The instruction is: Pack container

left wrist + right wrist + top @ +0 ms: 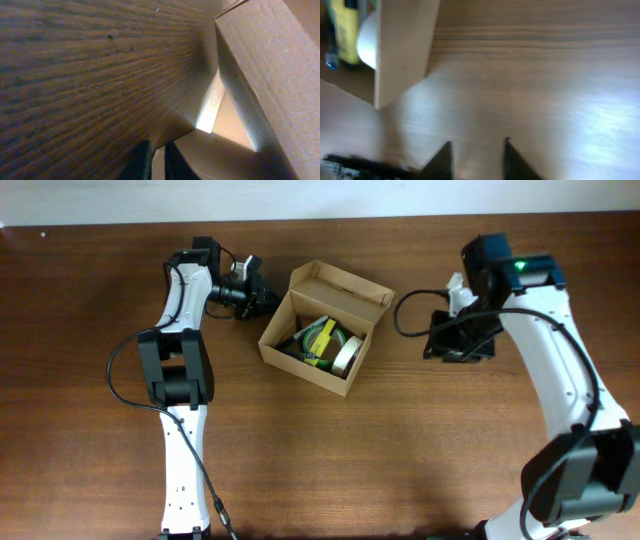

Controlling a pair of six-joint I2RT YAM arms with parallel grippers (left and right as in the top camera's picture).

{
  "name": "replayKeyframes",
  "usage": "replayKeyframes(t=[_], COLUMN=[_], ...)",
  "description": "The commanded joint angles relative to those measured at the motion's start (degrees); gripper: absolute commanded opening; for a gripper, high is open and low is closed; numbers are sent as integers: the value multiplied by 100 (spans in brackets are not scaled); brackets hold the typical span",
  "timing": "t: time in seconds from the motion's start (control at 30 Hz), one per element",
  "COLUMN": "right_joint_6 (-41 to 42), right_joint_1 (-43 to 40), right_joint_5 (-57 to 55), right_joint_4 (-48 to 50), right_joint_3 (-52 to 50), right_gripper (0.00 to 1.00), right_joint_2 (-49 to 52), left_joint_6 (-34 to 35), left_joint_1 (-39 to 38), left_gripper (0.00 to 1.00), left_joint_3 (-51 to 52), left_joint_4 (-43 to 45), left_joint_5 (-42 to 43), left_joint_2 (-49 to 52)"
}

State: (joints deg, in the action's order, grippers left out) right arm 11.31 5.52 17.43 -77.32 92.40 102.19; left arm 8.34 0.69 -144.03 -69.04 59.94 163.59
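Flap of container in left claw

Dark wood tabletop fills the left and upper frame. The light-brown cardboard container occupies the right. At bottom centre, the left hand sets two dark fingers against either side of a thin flap edge.

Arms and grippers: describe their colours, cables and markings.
The left arm and right arm have white links, black joint housings and black cables. A green light glows near the right wrist. The left gripper and right gripper have dark fingers.
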Motion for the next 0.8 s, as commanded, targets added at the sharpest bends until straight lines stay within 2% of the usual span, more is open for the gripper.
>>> replayKeyframes(t=[0.0,0.2,0.4,0.77], right_joint_6=[37,238,271,251], right_joint_1=[9,9,9,9], right_joint_5=[684,1069,1847,2465], right_joint_4=[389,1027,1558,1989], right_joint_3=[-240,-348,-348,-348], right_gripper=[20,8,7,4], right_joint_2=[79,492,1145,1969], left_joint_6=[76,76,57,55], left_joint_1=[46,-7,-173,-560], left_gripper=[5,3,2,2], left_joint_3=[72,72,72,72], left_joint_4=[-68,-94,-264,-282], left_joint_5=[-275,7,72,201], left_joint_2=[142,142,142,142])
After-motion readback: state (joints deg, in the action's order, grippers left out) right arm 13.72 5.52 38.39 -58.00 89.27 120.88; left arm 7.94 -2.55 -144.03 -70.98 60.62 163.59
